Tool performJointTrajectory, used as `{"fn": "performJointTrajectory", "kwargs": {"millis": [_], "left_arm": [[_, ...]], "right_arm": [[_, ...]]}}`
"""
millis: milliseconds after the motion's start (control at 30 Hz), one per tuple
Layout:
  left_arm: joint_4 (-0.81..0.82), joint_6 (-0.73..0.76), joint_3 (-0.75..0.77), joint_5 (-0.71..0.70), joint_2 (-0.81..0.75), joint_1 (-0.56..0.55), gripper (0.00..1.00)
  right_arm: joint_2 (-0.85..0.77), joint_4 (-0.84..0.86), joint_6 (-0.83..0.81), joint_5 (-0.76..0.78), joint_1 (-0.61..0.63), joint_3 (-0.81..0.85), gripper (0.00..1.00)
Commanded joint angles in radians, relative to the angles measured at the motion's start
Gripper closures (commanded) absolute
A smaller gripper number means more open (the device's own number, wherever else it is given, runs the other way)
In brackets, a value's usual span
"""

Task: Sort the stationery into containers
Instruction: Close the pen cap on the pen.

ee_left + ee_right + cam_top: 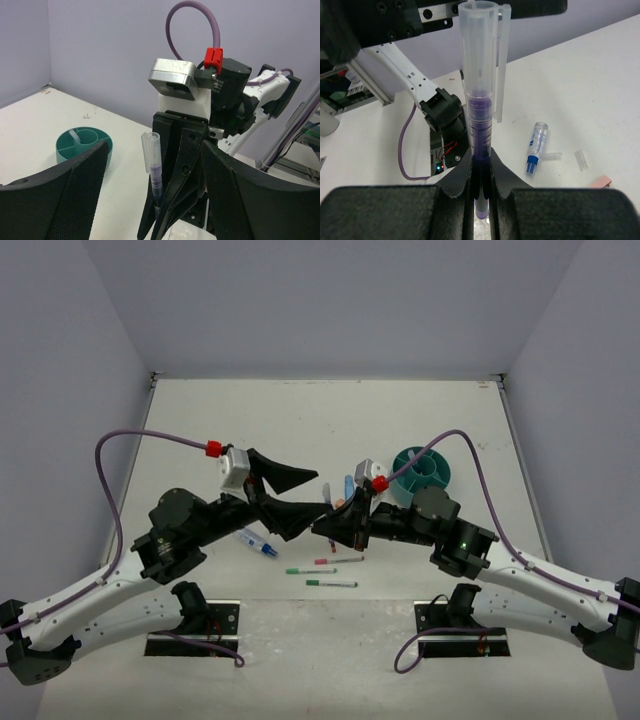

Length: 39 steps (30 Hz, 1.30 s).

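Recorded: slim purple plastic pen (480, 125) with clear cap; round teal plastic cup (67, 154); clear plastic tube (536, 146) with blue cap; thin green pen (331, 583); white table (250, 430).

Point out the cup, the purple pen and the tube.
cup (63, 154): left wrist view, on its teal outer wall.
purple pen (480, 112): right wrist view, on its purple barrel.
tube (536, 144): right wrist view, on its clear body.

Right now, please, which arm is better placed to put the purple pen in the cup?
Right: the right end effector is shut on the purple pen, near the teal cup; the left end effector is open.
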Motion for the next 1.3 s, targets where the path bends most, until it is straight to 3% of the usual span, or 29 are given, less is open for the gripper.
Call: {"fn": "performJointTrajectory", "kwargs": {"millis": [0, 367, 867, 933, 1267], "left_arm": [[-0.003, -0.038, 0.06, -0.101, 0.014, -0.003, 0.25], [0.0, -0.086, 0.083, -0.036, 0.07, -0.003, 0.34], [-0.019, -0.112, 0.063, -0.014, 0.104, -0.003, 0.94], [-0.029, -0.111, 0.064, -0.017, 0.109, -0.003, 0.98], [-0.029, -0.157, -0.047, -0.058, 0.125, -0.003, 1.0]], "right_arm": [[0.005, -0.005, -0.027, -0.004, -0.001, 0.016, 1.0], [0.019, -0.015, -0.009, 0.021, -0.002, 0.029, 1.0], [0.026, -0.019, 0.013, 0.05, 0.0, 0.053, 1.0], [0.023, -0.021, 0.016, 0.05, -0.001, 0.059, 1.0], [-0.01, -0.021, 0.049, 0.194, -0.002, 0.137, 1.0]]}}
